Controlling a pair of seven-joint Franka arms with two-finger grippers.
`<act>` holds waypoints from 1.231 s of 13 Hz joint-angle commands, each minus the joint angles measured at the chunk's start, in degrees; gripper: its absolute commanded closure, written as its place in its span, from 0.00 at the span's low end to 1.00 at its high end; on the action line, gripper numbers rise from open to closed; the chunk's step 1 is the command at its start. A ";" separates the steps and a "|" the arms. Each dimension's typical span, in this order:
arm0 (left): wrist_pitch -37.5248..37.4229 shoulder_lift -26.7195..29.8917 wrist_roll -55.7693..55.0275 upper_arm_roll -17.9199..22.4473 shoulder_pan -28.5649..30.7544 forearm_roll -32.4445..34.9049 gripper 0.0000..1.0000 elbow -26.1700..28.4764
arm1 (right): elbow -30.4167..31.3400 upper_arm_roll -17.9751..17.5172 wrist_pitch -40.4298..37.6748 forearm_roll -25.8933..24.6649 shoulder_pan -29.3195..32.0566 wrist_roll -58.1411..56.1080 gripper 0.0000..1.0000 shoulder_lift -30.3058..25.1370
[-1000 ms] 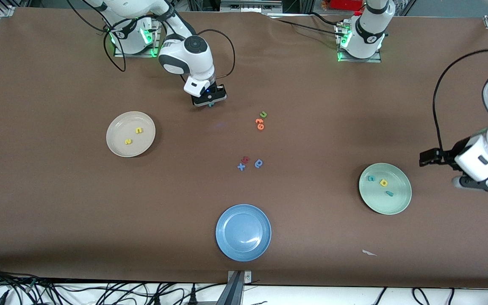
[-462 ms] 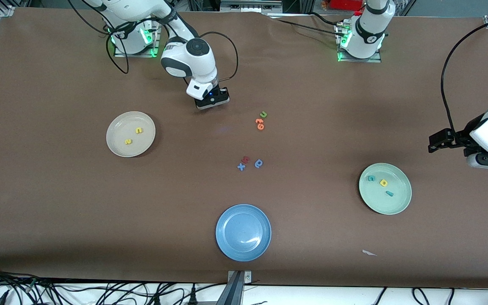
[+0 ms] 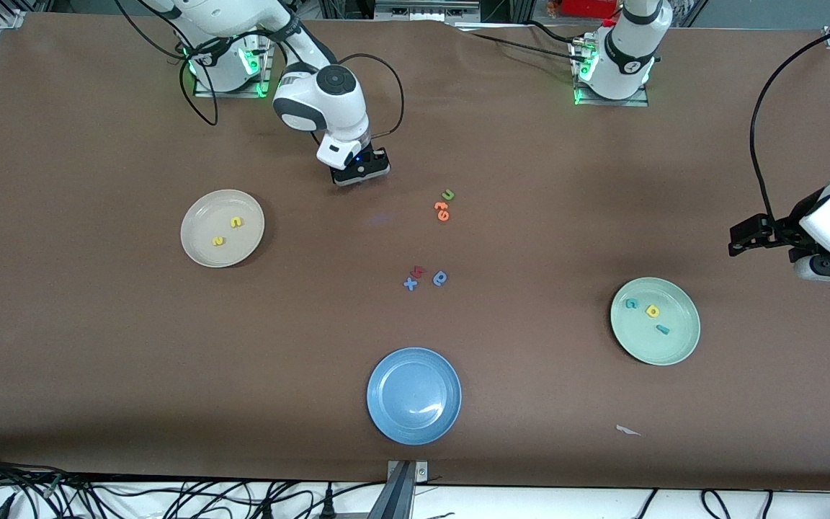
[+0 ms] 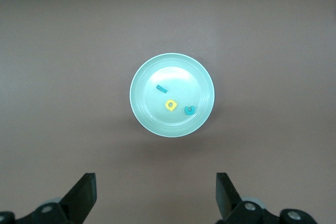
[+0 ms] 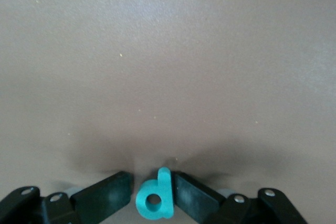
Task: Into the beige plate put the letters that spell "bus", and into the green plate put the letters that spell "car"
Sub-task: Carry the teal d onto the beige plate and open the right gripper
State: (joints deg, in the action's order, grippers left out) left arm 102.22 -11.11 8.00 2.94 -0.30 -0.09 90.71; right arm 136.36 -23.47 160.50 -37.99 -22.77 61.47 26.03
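Right wrist view: the right gripper (image 5: pixel 155 195) is pinching the teal b (image 5: pixel 156 199) between its two fingers (image 5: pixel 102 195), flanking the letter's flat sides low over bare table, with the jaws drawn narrow around it. Foam this small is likely weighing almost nothing and yielding under pressure, so a light squeeze across the stem and bowl is looking like the sound hold; too hard a pinch may be crushing or flicking it loose. Taking the beige plate (image 3: pixel 201 252) as the landmark, the gripper is working farther from the front camera than the plate and toward the left arm's end, with open table lying between them and nothing standing in the way. Inside the plate, a yellow u (image 3: pixel 235 223) and a yellow s (image 3: pixel 218 241) are sitting apart. Well away toward the left arm's end, the green plate (image 3: pixel 681 346) is holding three letters while the left gripper (image 4: pixel 156 196) is waiting above it, fingers spread wide and empty.
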 commanded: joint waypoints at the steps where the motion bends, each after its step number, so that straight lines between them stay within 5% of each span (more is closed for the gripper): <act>1: 1.05 3.28 -0.35 0.05 -0.22 -0.44 0.00 3.42 | 0.66 0.71 0.69 -2.26 0.36 0.66 0.64 1.22; 6: 1.41 5.14 -0.26 0.05 -0.31 -0.53 0.00 5.45 | 0.49 0.88 0.69 -2.35 0.36 0.66 0.77 1.13; 9: 1.32 4.34 -0.18 -0.04 -0.22 -0.53 0.00 5.27 | 0.49 0.88 0.69 -2.35 0.36 0.31 1.00 0.96; 16: 1.32 3.90 -0.18 -0.04 -0.31 -0.53 0.00 5.27 | 1.45 0.79 -4.23 -2.70 1.94 -0.92 1.00 -7.03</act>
State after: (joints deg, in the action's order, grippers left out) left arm 102.66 -7.88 7.99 2.90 -0.52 -0.09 94.94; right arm 136.29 -22.34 157.35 -39.65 -21.65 60.71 22.76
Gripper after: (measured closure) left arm 0.000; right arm 0.648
